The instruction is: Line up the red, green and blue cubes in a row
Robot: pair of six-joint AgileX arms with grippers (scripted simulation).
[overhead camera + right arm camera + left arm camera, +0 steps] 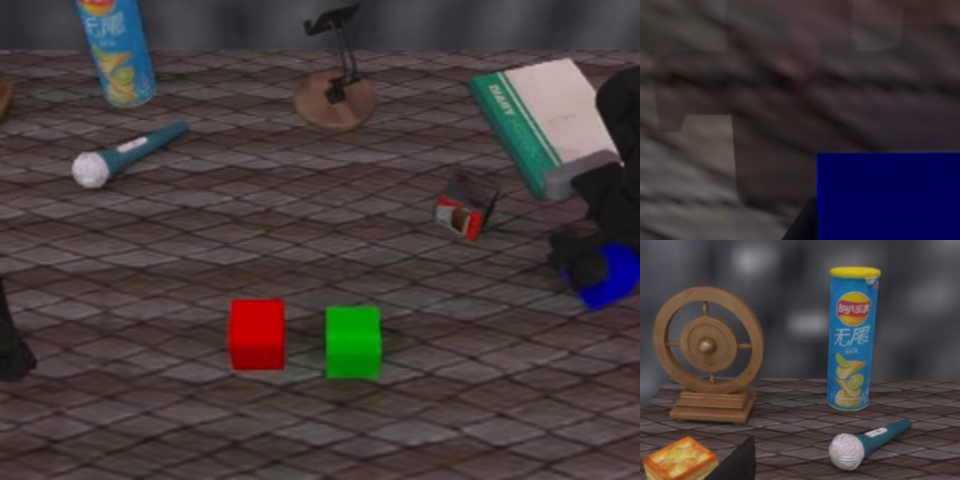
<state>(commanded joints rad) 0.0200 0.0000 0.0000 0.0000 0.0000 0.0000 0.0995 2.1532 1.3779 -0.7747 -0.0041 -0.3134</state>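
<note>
Two cubes sit side by side near the desk's front edge, a gap between them: the red cube (257, 334) on the left, the green cube (353, 342) on the right. The blue cube (610, 277) is at the desk's right edge, well apart from them, with the right hand (588, 268) on it; whether its fingers are clamped I cannot tell. The wrist view shows the blue cube (887, 196) close up. At the left edge sits the left hand (12, 350), its state unclear.
</note>
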